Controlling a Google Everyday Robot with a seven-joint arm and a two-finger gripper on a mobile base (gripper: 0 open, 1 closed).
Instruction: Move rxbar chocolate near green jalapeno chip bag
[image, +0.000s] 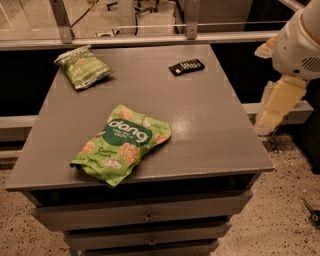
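Note:
The rxbar chocolate (186, 66), a small flat black wrapper with white lettering, lies at the far right of the grey table top (200, 125). The green jalapeno chip bag (82, 67), small and crinkly with a whitish top edge, lies at the far left corner. The two are well apart. My arm (300, 45) is white and comes in at the right edge. Its pale lower part with the gripper (265, 127) hangs beside the table's right edge, away from the bar and higher than it.
A larger bright green "dang" bag (122, 145) lies near the table's front, left of centre. Drawers (145, 217) sit under the table top. A metal rail and glass partition (150, 40) run behind the table. Speckled floor lies to the right.

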